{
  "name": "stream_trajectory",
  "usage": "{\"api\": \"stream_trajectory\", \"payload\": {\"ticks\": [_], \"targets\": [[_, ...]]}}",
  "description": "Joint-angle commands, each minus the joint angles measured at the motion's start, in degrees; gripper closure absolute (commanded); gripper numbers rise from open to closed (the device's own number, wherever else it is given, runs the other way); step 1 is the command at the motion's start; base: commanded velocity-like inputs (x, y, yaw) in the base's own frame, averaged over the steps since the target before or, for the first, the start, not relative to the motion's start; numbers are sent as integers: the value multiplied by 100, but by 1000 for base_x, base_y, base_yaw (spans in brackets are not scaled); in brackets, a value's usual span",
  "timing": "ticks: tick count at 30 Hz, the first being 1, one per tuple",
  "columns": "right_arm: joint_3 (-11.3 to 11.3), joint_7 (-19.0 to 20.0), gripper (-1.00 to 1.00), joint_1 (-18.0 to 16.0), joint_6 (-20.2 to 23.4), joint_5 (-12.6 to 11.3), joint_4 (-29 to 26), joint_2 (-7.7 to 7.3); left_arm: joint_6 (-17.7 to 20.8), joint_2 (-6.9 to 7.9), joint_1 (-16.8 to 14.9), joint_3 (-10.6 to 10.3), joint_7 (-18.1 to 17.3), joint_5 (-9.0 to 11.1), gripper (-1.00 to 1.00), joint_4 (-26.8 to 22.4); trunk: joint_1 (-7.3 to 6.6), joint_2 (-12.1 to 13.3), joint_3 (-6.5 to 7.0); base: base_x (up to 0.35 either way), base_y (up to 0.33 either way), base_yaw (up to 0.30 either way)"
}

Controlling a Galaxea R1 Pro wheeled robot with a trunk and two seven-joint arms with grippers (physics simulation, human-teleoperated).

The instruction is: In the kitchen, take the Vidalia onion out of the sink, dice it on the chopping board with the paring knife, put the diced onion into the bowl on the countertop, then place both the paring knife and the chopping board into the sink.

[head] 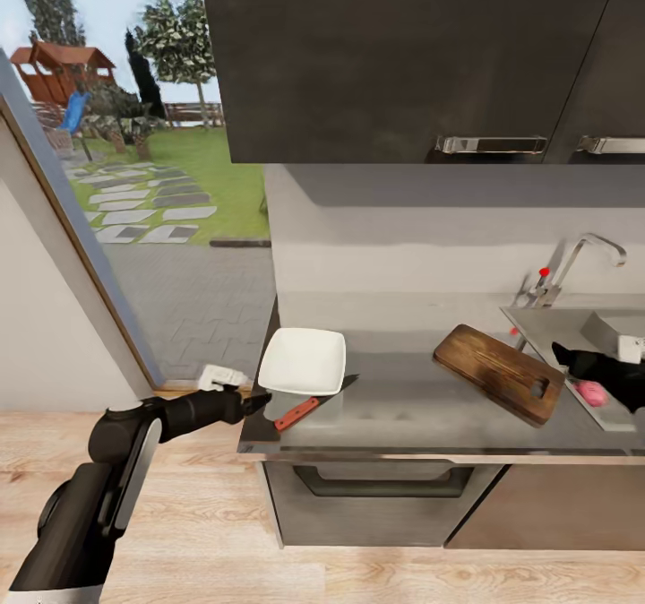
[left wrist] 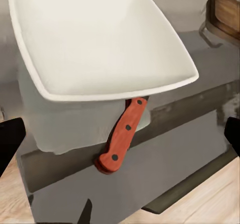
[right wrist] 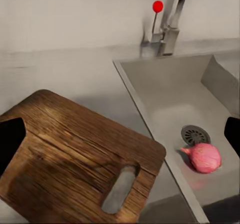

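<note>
- Vidalia onion (right wrist: 204,157) sits low in the sink (right wrist: 165,92), right beside the round drain, well clear of the walls
- Judging by its look: small, round, firm and smooth-skinned, so light but liable to roll or squirt out; pinch it across the widest part, coming from above
- Right gripper (head: 596,373) hovers over the sink edge near the onion, jaws spread and empty
- Left gripper (head: 255,401) waits at the tabletop's end, jaws apart, close to the paring knife (left wrist: 122,136); its blade lies beside the bowl (head: 303,360)
- Chopping board (head: 499,372) lies between bowl and sink: stiff, heavy, slot handle toward the sink
- No brand, label or readable writing anywhere; just a red dot on the tap (right wrist: 165,27)
</note>
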Motion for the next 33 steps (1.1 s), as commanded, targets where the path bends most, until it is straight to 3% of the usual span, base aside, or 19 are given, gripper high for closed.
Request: {"api": "stream_trajectory", "payload": {"ticks": [1, 2, 3, 7, 10, 13, 17, 21, 23, 26, 27, 28, 33], "targets": [[5, -33, -100, -75, 143, -128, -5, -1, 44, -15, -14, 6, -20, 6, -100, -4, 3, -12, -12, 0, 0, 0], [25, -59, -100, -447, 668, -432, 13, 9, 104, -102, -245, 6, -19, 6, -100, -4, 3, -12, -12, 0, 0, 0], [36, -62, -100, -540, 747, -482, 16, 29, 203, -145, -390, 6, -19, 6, -100, -4, 3, -12, -12, 0, 0, 0], [132, -166, -100, -715, 869, -542, 44, 230, 598, -381, -789, 6, -10, 6, -100, -4, 3, -12, -12, 0, 0, 0], [292, -518, -100, -769, 894, -565, 79, 601, 703, -839, -1365, 3, 21, -10, -100, 37, 3, -12, -12, 0, 0, 0], [479, -693, -100, -778, 897, -571, 82, 800, 740, -1032, -1755, -1, 137, -23, -100, 143, 3, -12, -12, 0, 0, 0], [591, -756, -100, -781, 892, -581, 73, 872, 754, -1105, -1984, -2, 586, -24, -100, 644, 3, -12, -12, 0, 0, 0], [720, -766, -100, -783, 883, -587, 47, 898, 733, -1133, -2136, -2, 1337, -23, -100, 1485, 3, -12, -12, 0, 0, 0], [752, -764, -100, -783, 879, -588, -3, 903, 730, -1138, -2175, -2, 1592, -22, -100, 1607, 3, -12, -12, 0, 0, 0], [849, -763, -100, -783, 875, -589, -56, 912, 768, -1206, -2207, -147, 1818, -20, -100, 1398, 3, -12, -12, 0, 0, 0], [975, -763, -100, -783, 875, -589, -64, 915, 796, -1218, -2207, -392, 1850, -20, -100, 1173, 3, -12, -12, 0, 0, 0], [1018, -763, -100, -783, 873, -589, -66, 915, 810, -1219, -2207, -486, 1858, -20, -100, 1065, 3, -12, -12, 0, 0, 0], [1091, -769, -100, -783, 861, -590, -70, 916, 837, -1227, -2206, -674, 1862, -14, -100, 874, 3, -12, -12, 0, 4, -14]]}}
